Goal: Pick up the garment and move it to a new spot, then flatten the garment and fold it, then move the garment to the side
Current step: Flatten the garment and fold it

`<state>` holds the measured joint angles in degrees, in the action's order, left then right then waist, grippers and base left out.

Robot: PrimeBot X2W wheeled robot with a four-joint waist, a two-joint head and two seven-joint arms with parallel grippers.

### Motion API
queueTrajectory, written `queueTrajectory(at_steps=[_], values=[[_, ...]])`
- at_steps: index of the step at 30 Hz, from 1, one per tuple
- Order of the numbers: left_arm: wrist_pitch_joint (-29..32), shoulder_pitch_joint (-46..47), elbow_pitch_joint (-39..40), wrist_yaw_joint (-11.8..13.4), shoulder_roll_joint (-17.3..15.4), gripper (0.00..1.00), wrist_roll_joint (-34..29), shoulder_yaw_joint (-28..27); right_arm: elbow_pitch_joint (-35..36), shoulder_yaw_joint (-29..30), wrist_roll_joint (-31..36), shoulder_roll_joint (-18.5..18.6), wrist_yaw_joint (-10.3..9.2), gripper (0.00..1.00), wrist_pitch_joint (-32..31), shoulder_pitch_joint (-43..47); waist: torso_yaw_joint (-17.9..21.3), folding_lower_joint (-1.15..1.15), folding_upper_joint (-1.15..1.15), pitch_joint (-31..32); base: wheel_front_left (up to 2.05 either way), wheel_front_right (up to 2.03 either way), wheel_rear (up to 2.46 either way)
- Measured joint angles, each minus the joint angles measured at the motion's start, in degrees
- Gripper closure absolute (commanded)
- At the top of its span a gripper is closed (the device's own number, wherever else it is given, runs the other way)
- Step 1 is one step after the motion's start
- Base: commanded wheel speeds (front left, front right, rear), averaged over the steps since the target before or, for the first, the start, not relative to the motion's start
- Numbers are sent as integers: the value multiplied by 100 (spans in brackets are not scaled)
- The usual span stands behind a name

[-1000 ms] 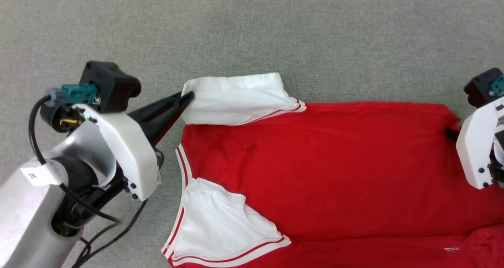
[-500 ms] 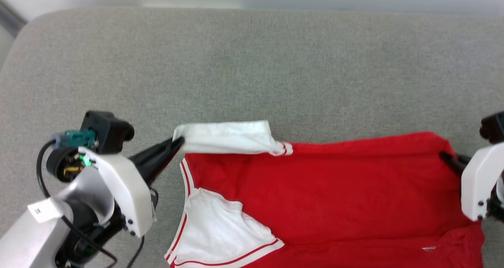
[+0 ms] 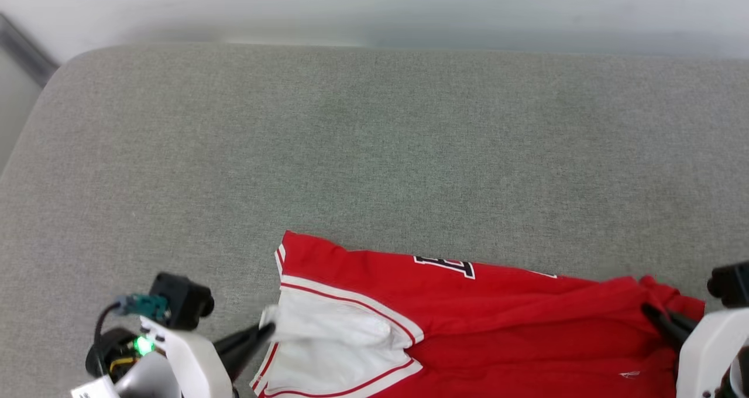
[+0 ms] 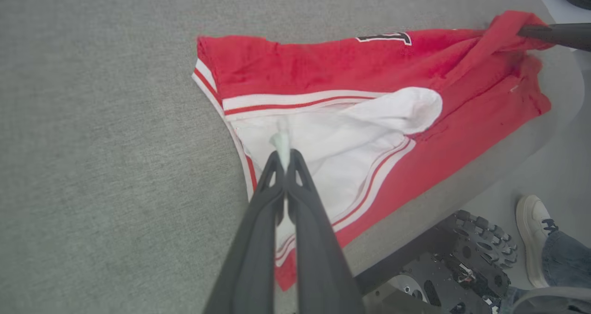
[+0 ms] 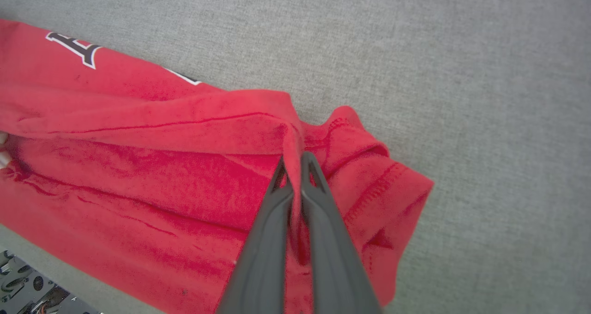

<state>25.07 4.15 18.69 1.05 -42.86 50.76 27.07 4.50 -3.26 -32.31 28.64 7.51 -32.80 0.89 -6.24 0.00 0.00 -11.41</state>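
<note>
The red garment (image 3: 497, 316) lies on the grey surface near its front edge, doubled over lengthwise. Black-and-white lettering (image 3: 445, 264) peeks out along the far fold. My left gripper (image 3: 270, 328) is shut on the tip of a white sleeve (image 4: 323, 134), pinching it just past the fingertips (image 4: 284, 154). At the other end, my right gripper (image 3: 646, 310) is shut on a bunched red corner by the hem (image 5: 369, 166); in its wrist view the cloth is pinched between the tips of the right gripper (image 5: 295, 159). The second sleeve's striped trim (image 4: 300, 100) lies beside the held sleeve.
The grey padded surface (image 3: 374, 152) stretches bare behind the garment to a pale wall. Its rounded corner is at the far left. Below the front edge, the left wrist view shows my wheeled base (image 4: 480, 254) and a person's shoe (image 4: 531, 231).
Both grippers have drawn the garment's far edge toward me, folding it over the near half; the lettering now shows at the fold. The head camera has also moved, showing more surface beyond.
</note>
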Motion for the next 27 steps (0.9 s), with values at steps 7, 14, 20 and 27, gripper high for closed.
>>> queueTrajectory(at_steps=[7, 14, 20, 27], values=[[1, -341, -315, 22, -2, 100, -22, 198, -119, -301, -120, 202, 0, 100, 211, 408, -3, 0, 0, -32, 0, 0, 0], [73, -379, -703, -88, 59, 100, -92, 423, -252, -648, -36, 554, 0, 100, 358, 415, -8, 0, 0, -75, 0, 0, 0], [31, -253, -1014, -218, 207, 100, -242, 600, -432, -958, 65, 771, 0, 100, 561, 346, -17, 0, 0, -109, 0, 0, 0], [-267, -129, -1371, -343, 402, 0, -422, 698, -697, -1150, 15, 836, 1, 0, 757, 231, -2, 0, 0, -42, 0, 0, 0]])
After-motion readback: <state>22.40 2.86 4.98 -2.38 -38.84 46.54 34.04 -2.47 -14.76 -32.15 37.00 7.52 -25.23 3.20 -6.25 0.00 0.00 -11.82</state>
